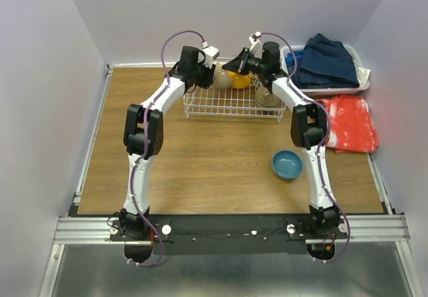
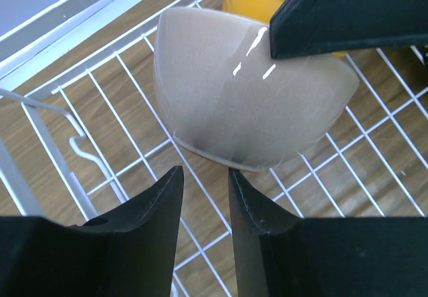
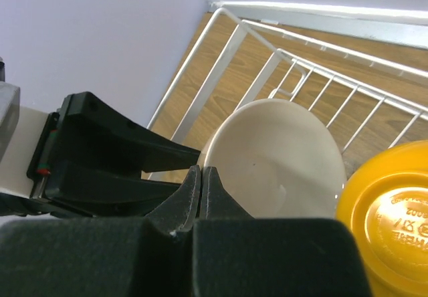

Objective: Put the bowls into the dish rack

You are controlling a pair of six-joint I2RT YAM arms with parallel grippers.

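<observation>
The white wire dish rack (image 1: pixel 231 103) stands at the back middle of the table. In it, a cream-tan bowl (image 1: pixel 222 78) stands on its edge against an orange bowl (image 1: pixel 240 80), and a tan-brown bowl (image 1: pixel 267 97) sits at the right end. A blue bowl (image 1: pixel 287 164) sits on the table, outside the rack. My left gripper (image 2: pixel 204 173) is open and empty, its tips just short of the cream bowl's rim (image 2: pixel 247 103). My right gripper (image 3: pixel 201 173) is shut on the cream bowl's (image 3: pixel 274 163) upper edge, next to the orange bowl (image 3: pixel 388 217).
A white basket of blue clothes (image 1: pixel 328 63) stands at the back right. An orange-red cloth (image 1: pixel 351 123) lies in front of it. Both arms meet over the rack's back left part, and the right gripper's finger (image 2: pixel 348 16) shows over the bowl in the left wrist view.
</observation>
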